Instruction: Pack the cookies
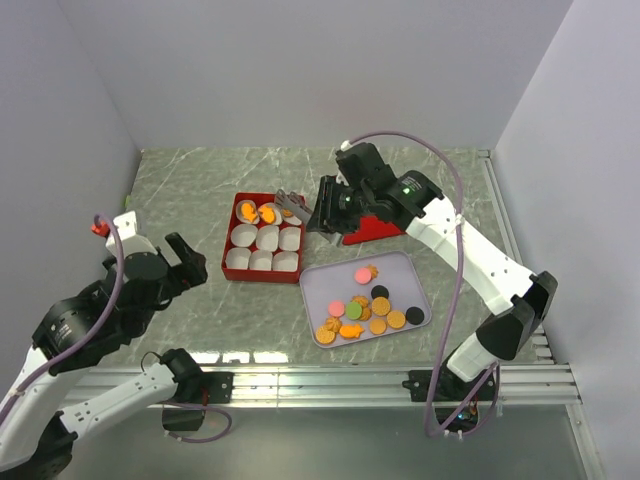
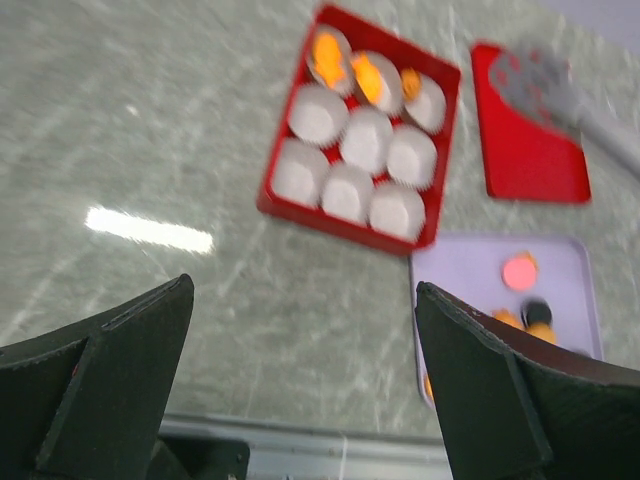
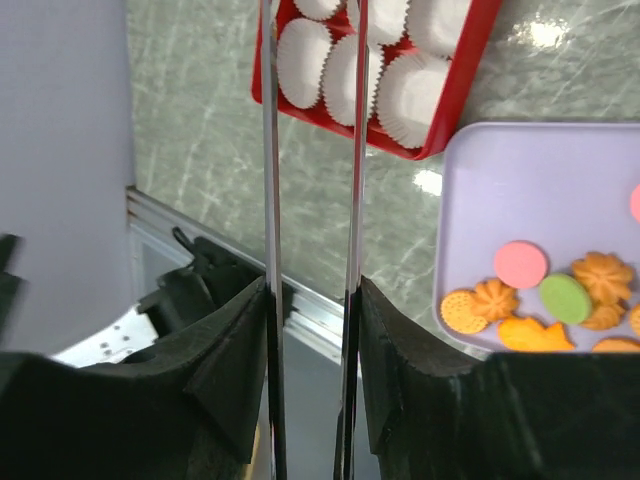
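- The right hand (image 3: pixel 312 300) is closed on a pair of metal tongs (image 3: pixel 268 150), whose two blades run forward out of the hand with a gap between them. It cannot be told whether a cookie is held at the blade tips.
- The left hand (image 2: pixel 302 290) is held wide and empty above the desk (image 1: pixel 180 190), well apart from everything.
- Most of the cookies (image 1: pixel 380 306) are seen loose in a lavender tray (image 1: pixel 400 270), below the right hand and just to one side of the tongs. From the left hand they lie ahead and off toward its right finger.
- A few orange ones are already seated in the row of white paper cups (image 2: pixel 368 135) farthest from the left hand, inside a red box (image 2: pixel 345 228). That box lies under the far end of the tongs.
- A red lid (image 2: pixel 525 160) lies under the right arm, beside the box.
- The cookies are judged light, stiff and brittle, so only a gentle squeeze is called for.
- The smooth round ones are likely to slip, and are best taken across their width at opposite edges.
- The ridged, flower-shaped ones should give the blades more bite, though their edges may chip.
- Where pieces overlap, the top one is best lifted first.
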You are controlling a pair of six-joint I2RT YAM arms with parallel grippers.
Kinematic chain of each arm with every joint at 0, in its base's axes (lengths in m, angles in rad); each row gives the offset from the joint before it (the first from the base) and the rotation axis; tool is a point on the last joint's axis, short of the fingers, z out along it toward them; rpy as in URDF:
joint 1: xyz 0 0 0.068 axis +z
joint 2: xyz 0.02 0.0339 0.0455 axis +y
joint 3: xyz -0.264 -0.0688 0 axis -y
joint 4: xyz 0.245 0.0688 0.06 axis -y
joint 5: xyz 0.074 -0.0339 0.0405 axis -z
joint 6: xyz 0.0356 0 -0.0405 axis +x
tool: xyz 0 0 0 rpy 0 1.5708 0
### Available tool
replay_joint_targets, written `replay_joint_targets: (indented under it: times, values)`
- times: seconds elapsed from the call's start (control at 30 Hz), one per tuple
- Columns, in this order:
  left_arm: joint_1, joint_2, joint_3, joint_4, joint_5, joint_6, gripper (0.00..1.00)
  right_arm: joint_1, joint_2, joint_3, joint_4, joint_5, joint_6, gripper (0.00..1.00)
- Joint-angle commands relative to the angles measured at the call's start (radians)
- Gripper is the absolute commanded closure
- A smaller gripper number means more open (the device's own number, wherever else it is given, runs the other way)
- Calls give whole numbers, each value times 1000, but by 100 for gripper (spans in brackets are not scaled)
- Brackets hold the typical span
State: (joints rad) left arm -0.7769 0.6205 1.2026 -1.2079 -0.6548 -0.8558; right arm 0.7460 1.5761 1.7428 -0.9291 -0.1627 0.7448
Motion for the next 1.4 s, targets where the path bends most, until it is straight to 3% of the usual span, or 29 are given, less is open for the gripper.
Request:
replay_joint_targets:
  times: [0.0,0.1,0.3,0.4,0.63,1.07,1.37]
  values:
    - [-2,31,64,25,-222,9,1,6,-22,-32,49,23,-68,56]
    - [-4,4,58,40,-311,27,1,6,-37,-49,36,34,-137,56]
    - [-2,-123,-12,85,-310,49,1,4,-137,-107,-40,98,-125,56]
    - [-2,-189,-76,94,-310,54,1,4,-217,-176,-88,141,-58,56]
    - [-4,-295,-167,289,-261,227,1,6,-405,-301,-232,201,86,56]
    - [-5,-183,-202,333,-246,267,1,6,-501,-425,-350,308,65,55]
    - [-4,-117,-255,433,-193,330,1,6,-473,-519,-300,256,39,55]
